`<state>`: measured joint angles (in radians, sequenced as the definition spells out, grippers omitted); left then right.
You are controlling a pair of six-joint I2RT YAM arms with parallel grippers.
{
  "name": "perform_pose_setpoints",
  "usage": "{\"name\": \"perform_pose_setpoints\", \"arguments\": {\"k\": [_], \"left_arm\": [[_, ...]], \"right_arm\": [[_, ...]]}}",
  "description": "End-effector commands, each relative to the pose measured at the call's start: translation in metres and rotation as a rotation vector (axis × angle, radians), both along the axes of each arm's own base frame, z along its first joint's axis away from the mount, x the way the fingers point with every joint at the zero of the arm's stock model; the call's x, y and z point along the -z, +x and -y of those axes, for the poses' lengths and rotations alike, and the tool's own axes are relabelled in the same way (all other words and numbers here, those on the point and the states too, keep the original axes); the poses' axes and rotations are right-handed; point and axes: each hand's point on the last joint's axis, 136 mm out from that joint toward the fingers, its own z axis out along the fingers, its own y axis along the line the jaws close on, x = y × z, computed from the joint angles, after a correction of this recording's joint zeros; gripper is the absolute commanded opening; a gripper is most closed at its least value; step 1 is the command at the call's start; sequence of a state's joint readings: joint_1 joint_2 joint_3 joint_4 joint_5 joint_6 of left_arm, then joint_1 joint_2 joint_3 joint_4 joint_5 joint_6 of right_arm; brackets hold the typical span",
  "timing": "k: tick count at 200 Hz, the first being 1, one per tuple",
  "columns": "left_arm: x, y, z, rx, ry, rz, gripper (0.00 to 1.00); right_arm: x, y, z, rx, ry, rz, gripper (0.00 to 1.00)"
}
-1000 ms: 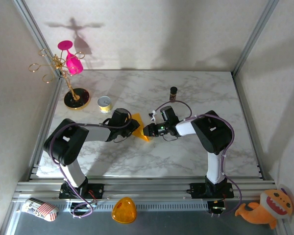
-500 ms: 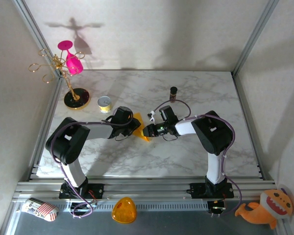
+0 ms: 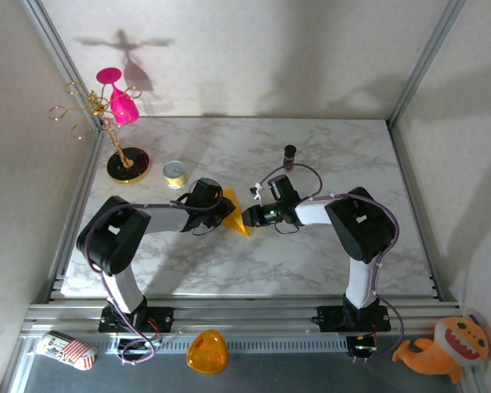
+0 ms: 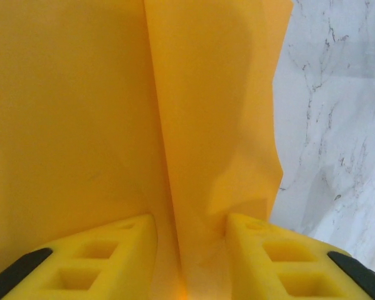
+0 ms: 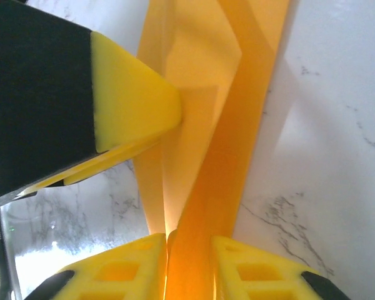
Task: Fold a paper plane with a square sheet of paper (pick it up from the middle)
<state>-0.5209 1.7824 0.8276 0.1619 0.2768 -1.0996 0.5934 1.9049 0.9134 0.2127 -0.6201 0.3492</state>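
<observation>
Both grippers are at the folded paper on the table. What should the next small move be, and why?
Probably squeeze the right gripper on the folded paper to sharpen the crease. A raised fold stands between its fingers, and a finger of the left gripper braces the paper's side, so it likely won't slide.

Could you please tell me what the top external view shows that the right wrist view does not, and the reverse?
Top external: both arms, a pink glass on a gold rack, a yellow tin, a dark bottle, an orange dome and a plush toy. Right wrist: the folded paper with its creases close up, and a left pincer fingertip denting one flap. Both: the paper between the fingers of the right pincer, over the marble table.
</observation>
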Motion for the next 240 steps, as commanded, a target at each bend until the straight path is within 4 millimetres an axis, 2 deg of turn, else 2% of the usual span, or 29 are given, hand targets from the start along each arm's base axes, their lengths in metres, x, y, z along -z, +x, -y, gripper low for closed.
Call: {"name": "perform_pose_setpoints", "arguments": {"k": [1,33,85,144,194,222,240], "left_arm": [[0.079,-0.057,-0.05,-0.04,0.249,-0.261,0.37],[0.081,-0.059,-0.051,-0.039,0.256,-0.272,0.38],[0.085,-0.063,-0.053,-0.047,0.262,-0.288,0.38],[0.082,-0.063,-0.053,-0.047,0.256,-0.281,0.38],[0.08,-0.062,-0.052,-0.042,0.251,-0.273,0.37],[0.07,-0.055,-0.047,-0.032,0.234,-0.244,0.36],[0.05,-0.041,-0.038,-0.02,0.197,-0.183,0.37]], "right_arm": [[-0.004,0.004,0.002,0.006,-0.046,0.046,0.28],[0.005,0.001,0.0,-0.002,-0.081,0.048,0.3],[0.01,0.003,-0.002,-0.011,-0.111,0.066,0.3],[0.017,0.002,-0.004,-0.028,-0.119,0.05,0.2],[0.022,0.0,-0.004,-0.035,-0.117,0.023,0.18],[0.025,-0.001,-0.003,-0.031,-0.123,0.012,0.18],[0.028,-0.002,-0.001,-0.026,-0.135,0.004,0.17]]}}
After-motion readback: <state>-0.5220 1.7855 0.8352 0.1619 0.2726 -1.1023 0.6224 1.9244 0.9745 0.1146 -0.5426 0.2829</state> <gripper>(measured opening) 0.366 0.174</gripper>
